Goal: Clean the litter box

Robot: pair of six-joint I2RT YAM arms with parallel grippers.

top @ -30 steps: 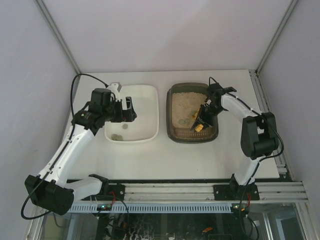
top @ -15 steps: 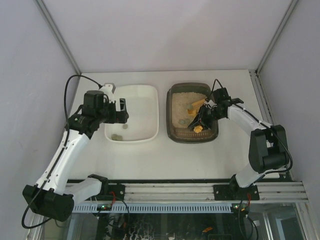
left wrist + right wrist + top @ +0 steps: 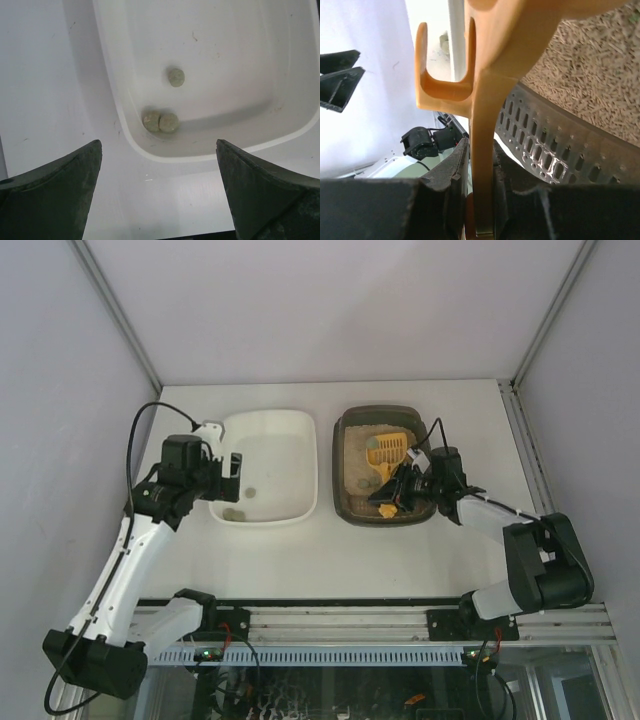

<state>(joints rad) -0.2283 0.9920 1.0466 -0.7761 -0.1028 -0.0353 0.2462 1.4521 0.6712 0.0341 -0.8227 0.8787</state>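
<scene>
Three grey-green round clumps [image 3: 175, 77] already lie in the white rectangular plastic tub [image 3: 240, 45], so I judge the job partway done, and I'm on the scooping step now. My right gripper [image 3: 480, 150] is clamped tight on the thin handle of the yellow slotted plastic scoop [image 3: 385, 448]. In the wrist view the black pads [image 3: 451, 175] pinch that handle edge-on.

Overhead, the dark grey-brown translucent plastic litter box [image 3: 352, 512] sits right of centre in the frame, close beside the tub with a slim gap between them. The scoop head lies over the beige sandy litter [image 3: 360, 445] in the upper middle of the box. The gripper hangs over the box's lower right part, with the handle running up and left from it. A small greyish lump [image 3: 361, 481] seems to sit in the litter just below and left of the head, but it is too small for me to be sure.

To do this well, I'd tip the head down, slide it low under the lump, then lift slowly and level so the litter sifts back through the slots. An edge-on pinch like this could let the handle twist, so no jerks, and I'd clear the rim before crossing towards the tub.

My left gripper [image 3: 228, 465] hangs spread wide and holds nothing. It is at the tub's left edge, well apart from the litter box.
</scene>
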